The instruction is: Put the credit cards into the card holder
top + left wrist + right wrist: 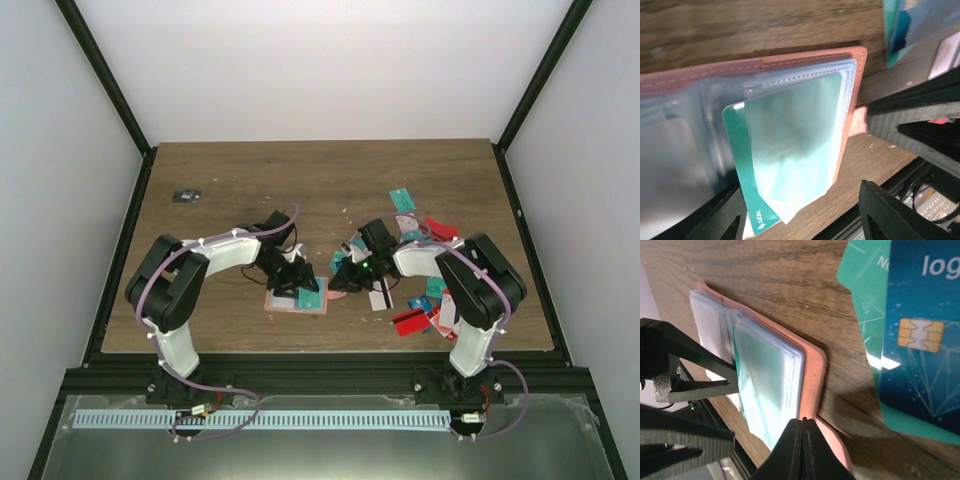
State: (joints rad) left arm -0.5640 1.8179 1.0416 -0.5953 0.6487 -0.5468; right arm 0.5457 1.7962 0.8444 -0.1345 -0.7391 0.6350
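Wood-grain table (330, 170), white walls (330, 60) — left gripper (301, 285) released, right gripper (802, 447) clenched beside card holder (815, 365).

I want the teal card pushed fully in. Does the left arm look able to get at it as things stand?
Probably yes: the left fingers, open, flank the teal card, whose edge sticks out of the card holder's clear sleeve. The right fingers sit shut by the tab, aside.

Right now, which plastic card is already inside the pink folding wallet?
The teal plastic card in a clear sleeve of the salmon-pink wallet; the others lie loose on the wooden table.
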